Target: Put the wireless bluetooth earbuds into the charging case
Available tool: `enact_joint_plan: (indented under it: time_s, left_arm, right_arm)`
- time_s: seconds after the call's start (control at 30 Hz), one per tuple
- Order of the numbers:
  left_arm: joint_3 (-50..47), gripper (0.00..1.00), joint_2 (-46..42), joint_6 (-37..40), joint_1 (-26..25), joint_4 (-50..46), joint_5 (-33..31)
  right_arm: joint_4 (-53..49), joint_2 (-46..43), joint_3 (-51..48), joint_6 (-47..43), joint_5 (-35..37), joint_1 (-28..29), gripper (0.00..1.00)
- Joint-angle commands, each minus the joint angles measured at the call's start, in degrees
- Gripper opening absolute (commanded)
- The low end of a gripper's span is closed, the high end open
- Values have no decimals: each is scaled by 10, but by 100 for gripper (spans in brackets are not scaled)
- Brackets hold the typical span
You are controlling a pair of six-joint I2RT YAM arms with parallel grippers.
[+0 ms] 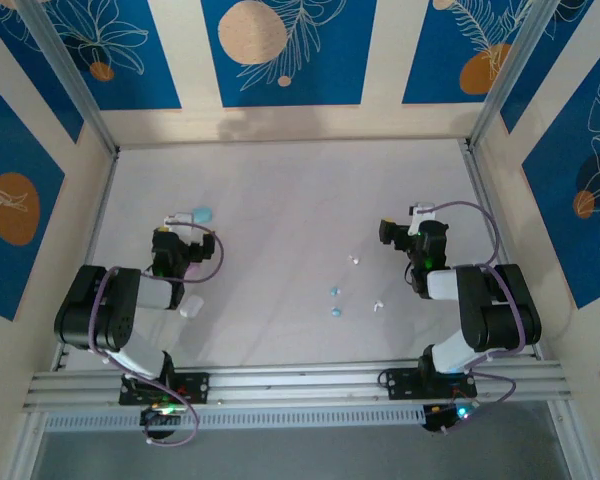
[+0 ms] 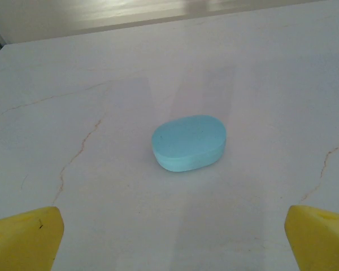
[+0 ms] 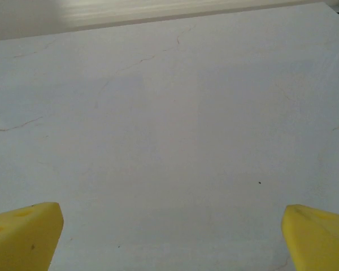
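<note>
Evidently left tool (image 2: pixel 172 237) and right tool (image 3: pixel 172 234) gape empty (blunt yellow tips (image 2: pixel 24 240)); smooth, pebble-shaped blue case (image 2: pixel 188 142) before the left.

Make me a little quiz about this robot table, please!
1. True or false: the left tool is shut on the oval case.
2. The tiny loose earbuds lie nearer which arm? A. left arm B. right arm
3. Fill in: the oval case is coloured light ____.

Key: 1 false, the tool is open and the case lies apart, ahead of it. 2 B. 3 blue.
</note>
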Motion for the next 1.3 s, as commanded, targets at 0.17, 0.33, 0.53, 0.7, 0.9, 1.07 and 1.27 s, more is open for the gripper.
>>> enact_joint_plan:
  time_s: [0.17, 0.33, 0.53, 0.7, 0.9, 1.07, 1.27]
  left_arm:
    - [10, 100, -7, 6, 6, 0, 12]
    - [12, 100, -6, 5, 6, -3, 12]
    - [12, 100, -6, 5, 6, -2, 12]
    - [7, 100, -8, 5, 6, 7, 10]
    - [-42, 100, -32, -13, 6, 79, -36]
    - [-46, 100, -94, -19, 6, 29, -49]
    - [36, 100, -219, -60, 7, -221, -98]
  right_arm:
    - [22, 0, -4, 3, 14, 0, 99]
    - [21, 0, -2, 4, 12, -1, 99]
    - [21, 0, -3, 4, 13, -1, 99]
    - [26, -1, -6, 3, 13, 0, 99]
    - [13, -10, -2, -9, 4, 6, 99]
    - [2, -40, -10, -13, 10, 11, 99]
    - [-320, -146, 95, 78, 3, -1, 99]
